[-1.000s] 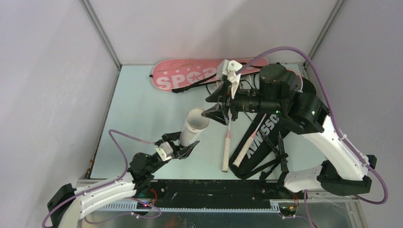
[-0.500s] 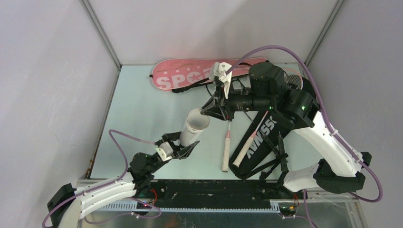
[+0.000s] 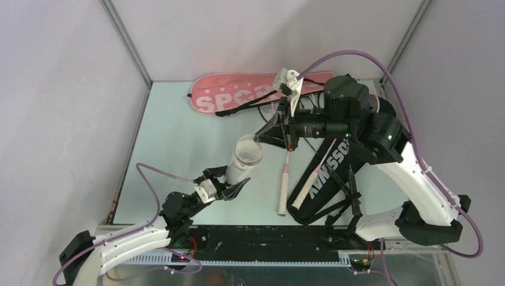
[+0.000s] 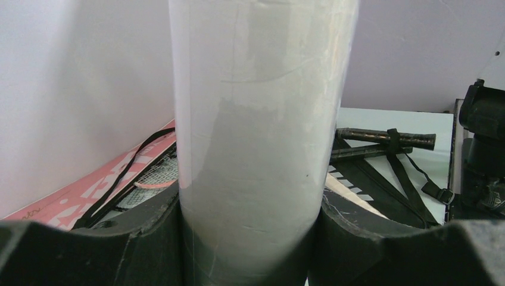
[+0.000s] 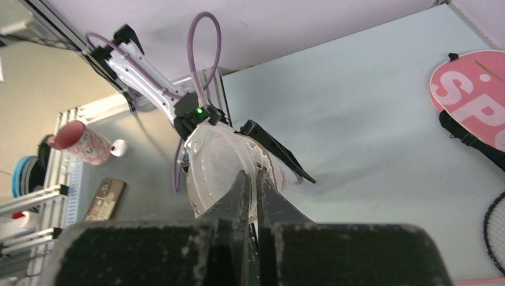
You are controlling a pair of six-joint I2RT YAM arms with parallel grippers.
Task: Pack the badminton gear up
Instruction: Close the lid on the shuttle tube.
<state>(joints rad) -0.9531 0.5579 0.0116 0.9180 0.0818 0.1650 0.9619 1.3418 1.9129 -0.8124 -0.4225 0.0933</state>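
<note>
Currently, the translucent tube (image 3: 245, 161) is being held tilted over the table (image 3: 178, 137), with the left gripper (image 3: 228, 182) jaws pinching its lower end. The left wrist view is showing that grip close up. The right gripper (image 3: 259, 140) is hovering at the tube's mouth, and the right wrist view is showing its jaws pressed together. Beyond the tube, the pink bag (image 3: 232, 95) is lying. Right of the tube, two pink-handled rackets (image 3: 284, 185) and the black bag (image 3: 331, 170) are lying.

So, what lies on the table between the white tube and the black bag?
Between the tube and the black bag lies one racket handle; the top external view shows this.
</note>
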